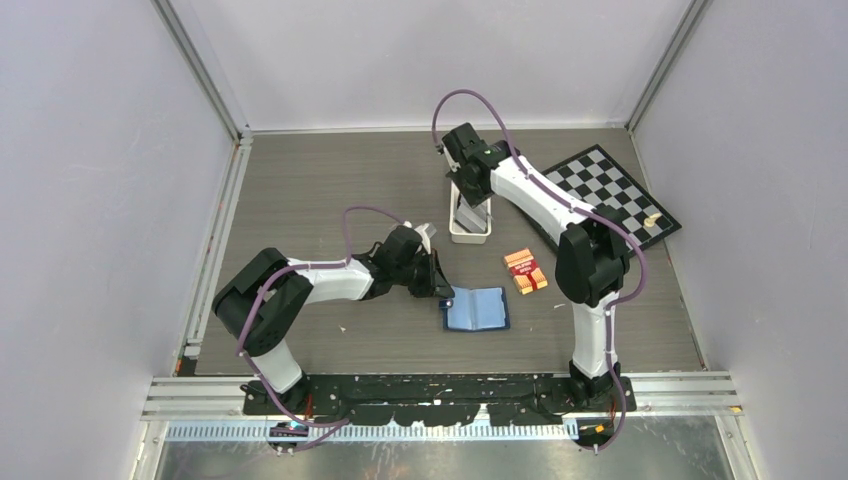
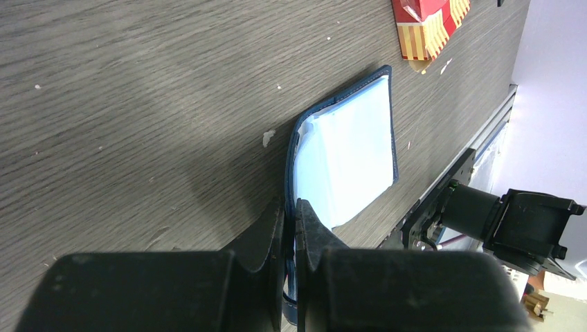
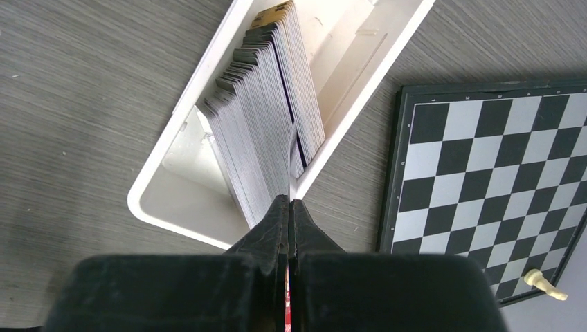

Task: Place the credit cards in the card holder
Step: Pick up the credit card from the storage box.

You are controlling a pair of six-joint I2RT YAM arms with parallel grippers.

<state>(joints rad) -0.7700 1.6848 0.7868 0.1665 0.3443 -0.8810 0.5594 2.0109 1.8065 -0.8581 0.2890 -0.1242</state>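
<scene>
The card holder [image 1: 477, 309] lies open on the table, navy outside and light blue inside [image 2: 353, 145]. My left gripper [image 1: 443, 290] [image 2: 291, 211] is shut on the navy edge of its left flap, which stands up between the jaws. The credit cards [image 3: 266, 117] stand as a grey stack on edge in a long white tray [image 1: 470, 235] [image 3: 166, 207]. My right gripper [image 1: 470, 205] [image 3: 289, 200] hangs over the tray. It is shut on one thin credit card [image 3: 291, 155] seen edge-on, with a strip of red showing between the jaws.
A red-orange banded pack [image 1: 525, 270] [image 2: 429, 21] lies to the right of the card holder. A chessboard [image 1: 610, 190] [image 3: 484, 173] with one pale piece [image 1: 652, 218] [image 3: 543, 283] sits at the back right, close beside the tray. Walls enclose the table on three sides.
</scene>
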